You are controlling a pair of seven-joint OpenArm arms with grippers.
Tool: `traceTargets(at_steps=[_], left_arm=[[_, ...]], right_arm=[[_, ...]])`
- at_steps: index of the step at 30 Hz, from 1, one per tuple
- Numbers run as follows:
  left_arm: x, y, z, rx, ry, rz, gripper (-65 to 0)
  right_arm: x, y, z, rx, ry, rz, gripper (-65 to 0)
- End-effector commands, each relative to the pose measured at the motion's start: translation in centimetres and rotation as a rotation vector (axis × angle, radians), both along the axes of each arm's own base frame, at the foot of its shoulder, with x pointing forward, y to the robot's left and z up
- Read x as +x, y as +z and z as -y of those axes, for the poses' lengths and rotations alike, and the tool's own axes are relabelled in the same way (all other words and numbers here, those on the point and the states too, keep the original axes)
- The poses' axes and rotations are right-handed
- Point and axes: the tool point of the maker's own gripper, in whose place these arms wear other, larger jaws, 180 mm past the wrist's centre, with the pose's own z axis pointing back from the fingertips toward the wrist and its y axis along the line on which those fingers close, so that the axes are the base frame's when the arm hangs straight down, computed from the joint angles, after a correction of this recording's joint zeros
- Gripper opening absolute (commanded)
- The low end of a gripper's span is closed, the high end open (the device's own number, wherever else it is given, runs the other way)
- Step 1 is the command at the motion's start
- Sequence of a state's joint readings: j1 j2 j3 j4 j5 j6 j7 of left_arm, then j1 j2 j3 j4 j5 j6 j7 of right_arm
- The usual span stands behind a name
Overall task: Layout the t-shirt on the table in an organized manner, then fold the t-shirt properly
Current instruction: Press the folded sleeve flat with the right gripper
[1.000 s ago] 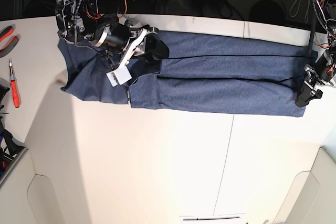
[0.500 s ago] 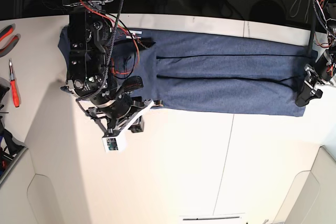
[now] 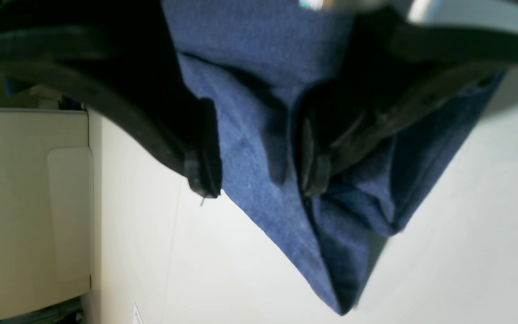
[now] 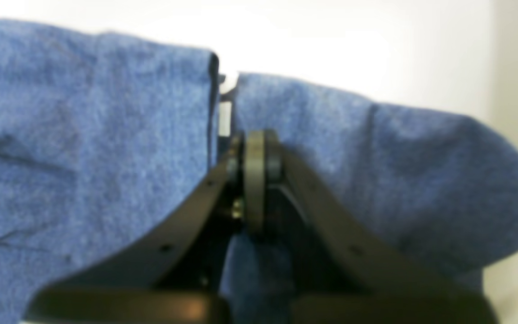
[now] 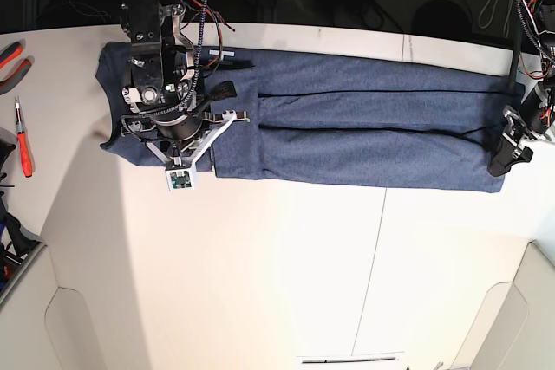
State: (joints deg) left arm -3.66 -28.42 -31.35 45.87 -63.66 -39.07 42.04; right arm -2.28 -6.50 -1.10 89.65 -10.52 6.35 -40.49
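L gripper [image 3: 259,175] jaws apart astride t-shirt [image 5: 364,127] corner on table [image 5: 286,266]; R gripper [image 4: 254,148] jaws pinched together.

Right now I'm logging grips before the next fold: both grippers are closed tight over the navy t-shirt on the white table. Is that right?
Not quite. Only the right gripper is shut at the t-shirt. The left wrist view shows the left gripper open, its fingers apart with cloth between them. The shirt does lie on the white table.

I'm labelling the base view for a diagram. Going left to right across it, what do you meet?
Red-handled screwdriver → right tool over the t-shirt's left end → table seam → left tool at the shirt's right end.
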Motion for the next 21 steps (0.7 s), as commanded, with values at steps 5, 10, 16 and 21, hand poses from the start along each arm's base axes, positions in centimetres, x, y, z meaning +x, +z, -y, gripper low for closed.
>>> traceTargets(at_steps=[5, 10, 16, 21], left_arm=[[1.1, 2.1, -1.2, 0.027, 0.005, 0.061, -34.8], [1.1, 2.1, -1.2, 0.027, 0.006, 0.062, -34.8], [1.1, 2.1, -1.2, 0.027, 0.006, 0.062, -34.8], [1.1, 2.1, -1.2, 0.027, 0.006, 0.062, -34.8]], right_arm=[[1.4, 0.2, -1.7, 0.11, -0.008, 0.028, -65.0], [0.9, -0.4, -3.9, 0.22, 0.035, -0.006, -65.0], [0.7, 0.9, -7.7, 0.361, 0.126, 0.006, -65.0], [0.0, 1.5, -10.4, 0.38, 0.206, 0.005, -65.0]])
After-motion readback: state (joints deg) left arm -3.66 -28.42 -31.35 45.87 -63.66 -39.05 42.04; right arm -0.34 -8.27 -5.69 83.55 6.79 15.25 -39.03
